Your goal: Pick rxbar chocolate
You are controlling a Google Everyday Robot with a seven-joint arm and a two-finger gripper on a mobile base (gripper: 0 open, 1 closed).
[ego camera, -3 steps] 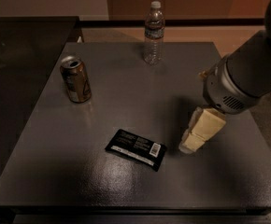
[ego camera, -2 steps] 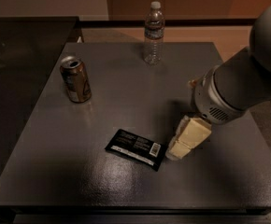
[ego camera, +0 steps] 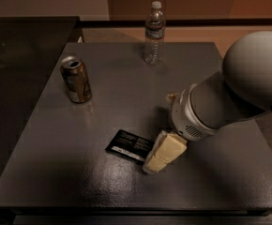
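Observation:
The rxbar chocolate [ego camera: 128, 144] is a flat black wrapper with pale print lying on the dark grey table [ego camera: 103, 186], near its front middle. My gripper [ego camera: 160, 154] hangs from the big pale arm on the right and sits low over the bar's right end, covering that end. Its cream-coloured fingers [ego camera: 166, 149] point down and to the left, close to the table top. Whether they touch the bar I cannot tell.
A brown-gold drink can [ego camera: 76, 79] stands upright at the table's left. A clear water bottle [ego camera: 154, 33] stands upright at the back middle. A darker counter [ego camera: 18, 46] adjoins the table on the left. My arm [ego camera: 234, 93] fills the right side.
My gripper has moved left and down, from beside the bar's right end to over it. The arm has swung further into view. The bar, can and bottle have not moved.

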